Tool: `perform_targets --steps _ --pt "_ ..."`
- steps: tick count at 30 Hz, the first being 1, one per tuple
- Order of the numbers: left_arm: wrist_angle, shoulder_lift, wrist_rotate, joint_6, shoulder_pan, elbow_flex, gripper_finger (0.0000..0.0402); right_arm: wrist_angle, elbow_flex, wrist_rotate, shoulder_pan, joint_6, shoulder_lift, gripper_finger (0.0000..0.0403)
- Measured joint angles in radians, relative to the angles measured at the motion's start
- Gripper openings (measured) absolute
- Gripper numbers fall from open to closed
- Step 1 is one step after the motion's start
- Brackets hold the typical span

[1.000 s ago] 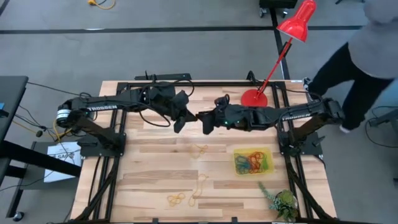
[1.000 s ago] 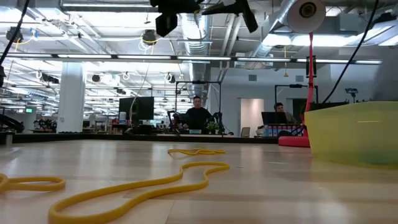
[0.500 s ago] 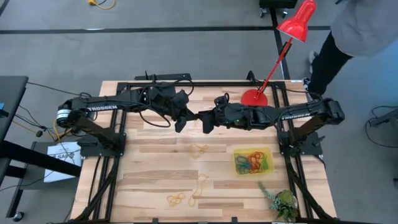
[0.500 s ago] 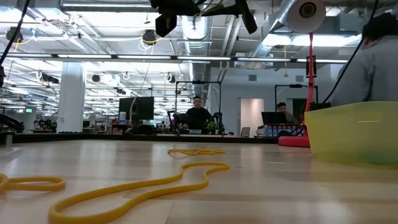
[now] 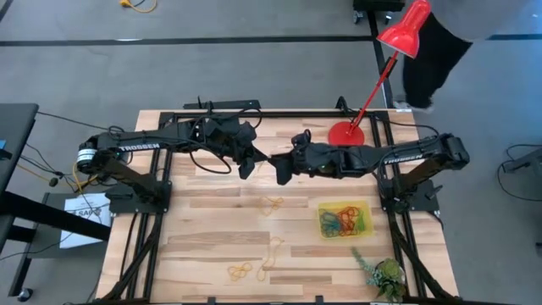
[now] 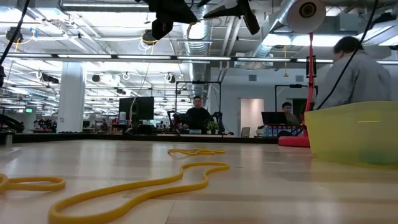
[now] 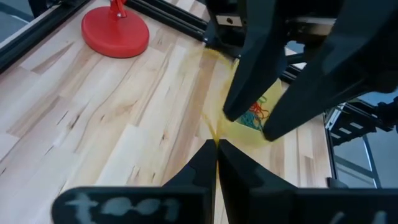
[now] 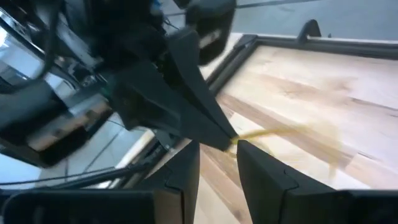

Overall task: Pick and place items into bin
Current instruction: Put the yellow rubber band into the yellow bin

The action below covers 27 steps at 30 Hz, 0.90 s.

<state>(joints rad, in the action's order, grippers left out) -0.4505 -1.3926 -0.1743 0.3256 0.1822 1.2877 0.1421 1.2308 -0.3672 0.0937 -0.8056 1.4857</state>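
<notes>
**Both grippers meet high over the table, bands below**

From the high view we see the left gripper (image 5: 244, 166) and the right gripper (image 5: 281, 168) tip to tip above the table's (image 5: 212, 212) far middle. A yellow rubber band (image 5: 272, 203) lies just in front of them on the wood; two more yellow loops (image 5: 240, 271) lie close together, near the front edge. The bin (image 5: 345, 219), right of centre, holds a tangle of coloured bands (image 5: 341, 222).

In the low view we see both grippers raised at the top edge, clear of the wood, with a long yellow loop (image 6: 143, 186) in front and the bin's yellow wall (image 6: 351, 134) at right. A person (image 6: 357, 78) stands behind it.

In the left wrist view the left fingers (image 7: 202, 163) are pressed together, a thin yellow strand (image 7: 214, 134) at their tips; the right arm's fingers ahead stand spread.

In the right wrist view the right fingers (image 8: 258, 168) stand parted, and a yellow strand (image 8: 273, 132) runs from the left gripper's tip.
</notes>
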Motion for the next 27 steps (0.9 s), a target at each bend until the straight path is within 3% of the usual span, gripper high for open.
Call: perform_targets --steps 7,16,27 --pt "0.008 0.000 -0.004 0.000 0.000 0.000 0.0000 0.100 0.000 0.000 -0.004 -0.043 0.000 0.0102" --pt "0.054 0.000 -0.058 0.000 0.000 0.001 0.0000 0.080 0.000 -0.005 -0.033 -0.042 0.000 0.0102" --pt "0.039 0.000 -0.045 0.000 0.000 0.001 0.0000 0.023 0.000 0.002 -0.042 -0.033 0.000 0.0102"
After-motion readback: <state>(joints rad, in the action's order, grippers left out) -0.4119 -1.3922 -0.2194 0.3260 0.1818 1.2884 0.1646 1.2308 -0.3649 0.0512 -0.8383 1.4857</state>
